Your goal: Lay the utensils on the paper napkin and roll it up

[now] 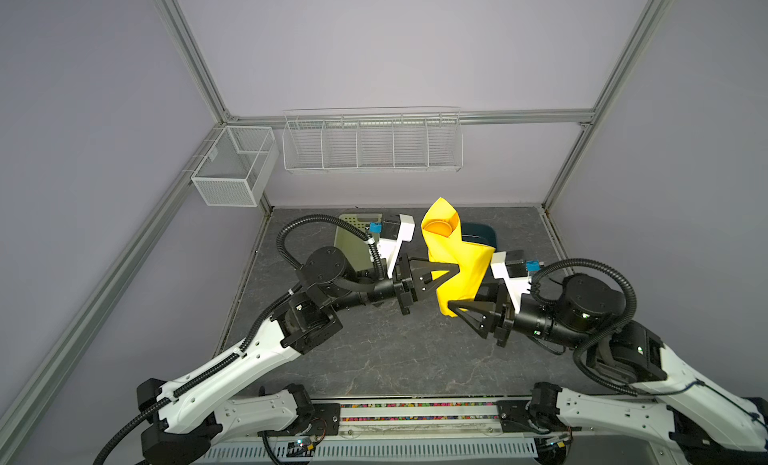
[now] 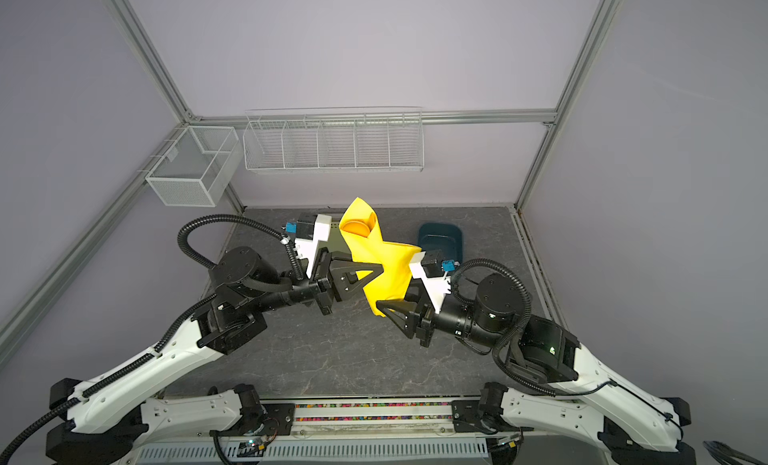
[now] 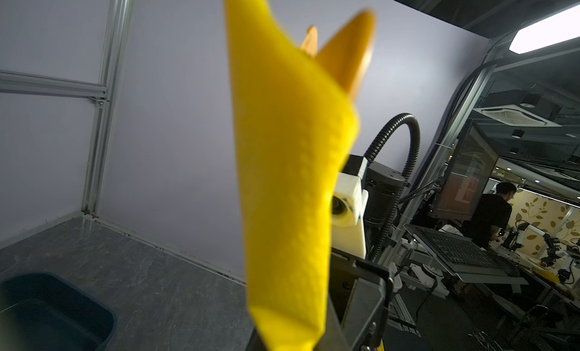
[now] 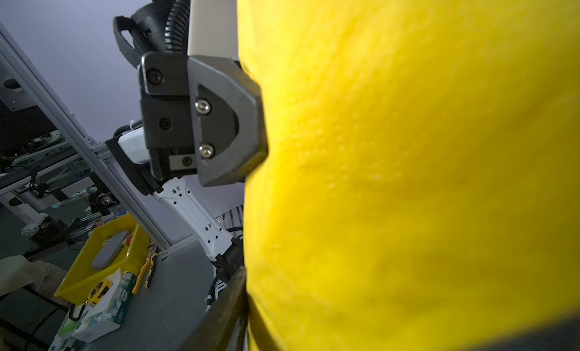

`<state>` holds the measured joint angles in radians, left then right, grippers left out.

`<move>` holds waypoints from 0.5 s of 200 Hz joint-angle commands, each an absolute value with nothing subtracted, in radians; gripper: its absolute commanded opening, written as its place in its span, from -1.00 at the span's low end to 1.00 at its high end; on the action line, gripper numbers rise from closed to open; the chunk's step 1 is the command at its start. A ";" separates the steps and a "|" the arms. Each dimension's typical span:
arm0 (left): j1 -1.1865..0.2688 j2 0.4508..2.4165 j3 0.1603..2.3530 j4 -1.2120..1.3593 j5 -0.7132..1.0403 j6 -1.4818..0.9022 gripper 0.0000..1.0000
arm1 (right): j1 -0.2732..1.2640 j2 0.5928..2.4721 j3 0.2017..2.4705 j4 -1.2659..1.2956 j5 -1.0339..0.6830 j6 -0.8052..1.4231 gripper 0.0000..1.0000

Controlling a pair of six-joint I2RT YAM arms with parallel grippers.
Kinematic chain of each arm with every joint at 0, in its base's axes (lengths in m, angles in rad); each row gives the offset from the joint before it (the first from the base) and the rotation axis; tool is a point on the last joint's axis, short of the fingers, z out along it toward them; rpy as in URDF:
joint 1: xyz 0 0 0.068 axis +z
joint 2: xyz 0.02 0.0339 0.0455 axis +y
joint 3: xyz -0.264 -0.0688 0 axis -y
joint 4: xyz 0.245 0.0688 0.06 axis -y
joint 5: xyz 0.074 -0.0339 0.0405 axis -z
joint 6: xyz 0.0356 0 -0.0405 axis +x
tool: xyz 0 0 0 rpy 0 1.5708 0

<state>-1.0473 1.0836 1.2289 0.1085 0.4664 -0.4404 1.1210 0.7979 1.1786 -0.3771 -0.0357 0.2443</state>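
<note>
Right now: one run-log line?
paper napkin: rolled, held upright, spoon in top end | left gripper: shut on it | right gripper: around lower end, grip unclear

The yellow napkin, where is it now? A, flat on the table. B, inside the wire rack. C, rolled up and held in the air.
C: the paper napkin stands rolled above the table, left end effector clamped on its middle, right end effector at its lower end.

The yellow paper napkin [image 1: 455, 267], rolled into a loose tube, stands raised, its mouth toward twelve o'clock. An orange spoon [image 1: 440, 226] bowl peeks out.
</note>
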 commanded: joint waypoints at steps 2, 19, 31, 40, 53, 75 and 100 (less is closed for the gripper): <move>-1.048 1.089 1.269 0.154 0.508 -0.454 -1.00 | 1.123 0.801 1.199 -0.352 -0.077 0.220 -0.13; -1.048 1.088 1.269 0.157 0.508 -0.454 -1.00 | 1.122 0.800 1.199 -0.345 -0.098 0.219 -0.24; -1.048 1.091 1.269 0.156 0.509 -0.455 -1.00 | 1.121 0.799 1.197 -0.343 -0.108 0.217 -0.26; -1.048 1.091 1.268 0.160 0.514 -0.458 -1.00 | 1.122 0.798 1.195 -0.342 -0.109 0.218 -0.36; -1.048 1.091 1.267 0.167 0.521 -0.460 -1.00 | 1.122 0.795 1.191 -0.341 -0.113 0.218 -0.46; -1.048 1.085 1.264 0.166 0.507 -0.454 -1.00 | 1.122 0.788 1.190 -0.344 -0.111 0.217 -0.50; -1.048 1.070 1.261 0.136 0.450 -0.433 -1.00 | 1.122 0.765 1.186 -0.355 -0.077 0.218 -0.10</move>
